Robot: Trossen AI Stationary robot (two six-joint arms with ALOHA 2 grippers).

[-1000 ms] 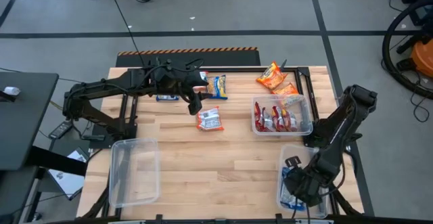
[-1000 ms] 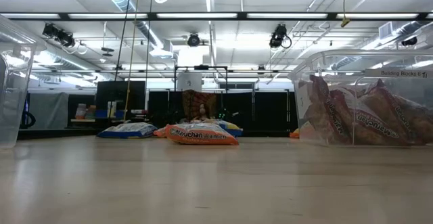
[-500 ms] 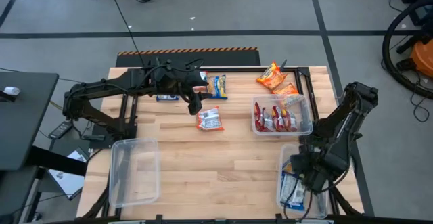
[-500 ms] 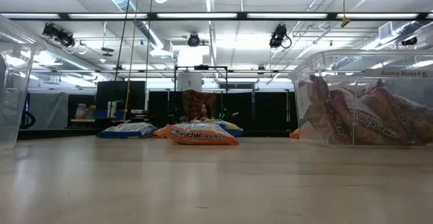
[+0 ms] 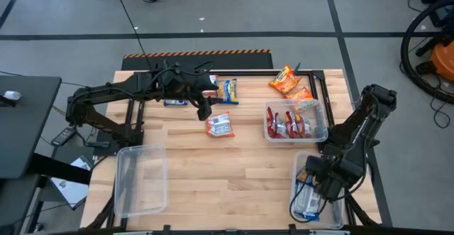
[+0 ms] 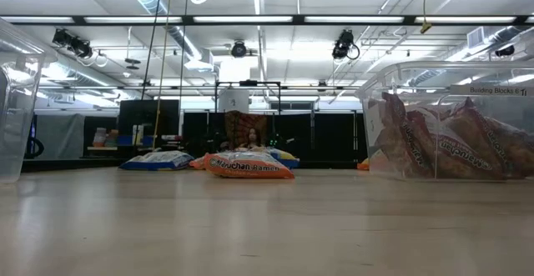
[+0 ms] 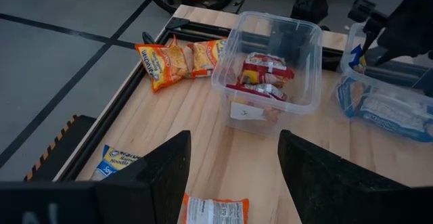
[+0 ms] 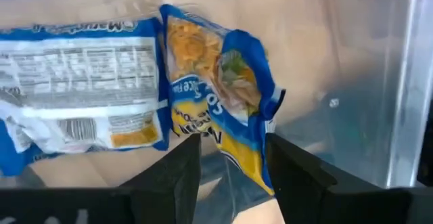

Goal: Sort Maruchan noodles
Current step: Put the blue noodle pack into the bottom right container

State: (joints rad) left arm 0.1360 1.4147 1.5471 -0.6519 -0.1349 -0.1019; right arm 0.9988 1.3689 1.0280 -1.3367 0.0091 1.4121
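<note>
1. We judge the sort partly done: red packets [image 5: 286, 125] fill the middle-right bin [image 5: 324, 119], and blue packets [image 5: 306, 200] lie in the near-right bin [image 5: 296, 165].
2. Left to sort, as we see it: a red-and-white packet [image 5: 220, 125] mid-table, two blue ones and an orange one toward the far edge, and two orange ones [image 5: 291, 84] far right. The near-left bin [image 5: 140, 179] holds nothing.
3. Our right gripper [image 5: 318, 185] hangs over the near-right bin, fingers part open and closing, with a blue packet [image 8: 223, 88] between them.
4. Our left gripper [image 5: 203, 110] hovers just far-left of the red-and-white packet, fingers [image 7: 152, 180] spread, grasping nothing.
</note>
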